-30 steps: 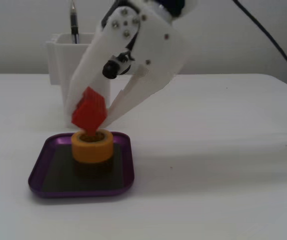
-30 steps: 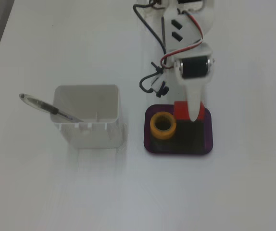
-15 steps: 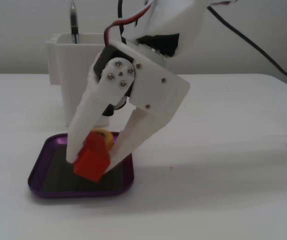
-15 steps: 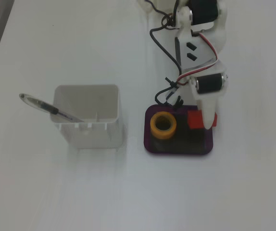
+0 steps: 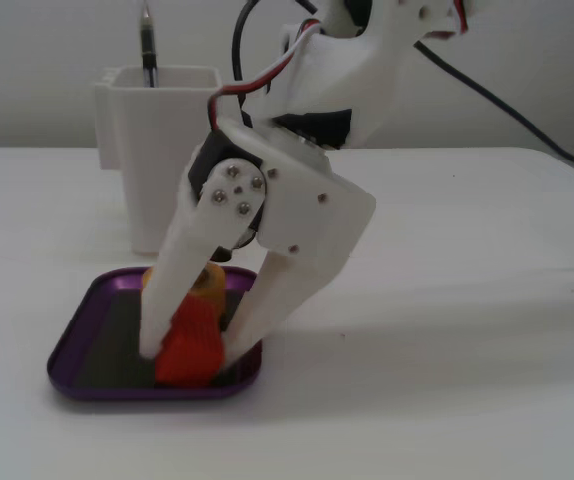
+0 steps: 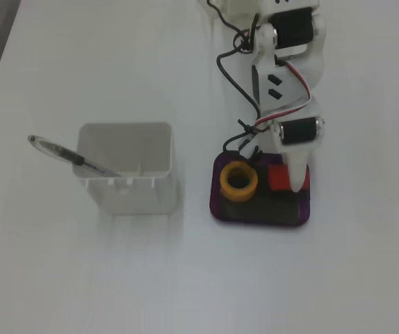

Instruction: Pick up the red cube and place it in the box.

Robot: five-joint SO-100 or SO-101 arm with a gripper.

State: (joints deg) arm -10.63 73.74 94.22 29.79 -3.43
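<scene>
Side fixed view: gripper [image 5: 189, 358] fingers pinch red cube [image 5: 189, 345] low inside box [image 5: 77, 345]; top fixed view shows tape roll [image 6: 238, 181] beside it. Arm angled steeply down.

Both fixed views are brightly, evenly lit and slightly soft. The white table [image 6: 81, 278] is washed out; only faint shadows are cast.

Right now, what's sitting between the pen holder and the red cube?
In the top-down fixed view, the yellow tape roll lies between the pen holder and the red cube, inside the purple tray.
</scene>
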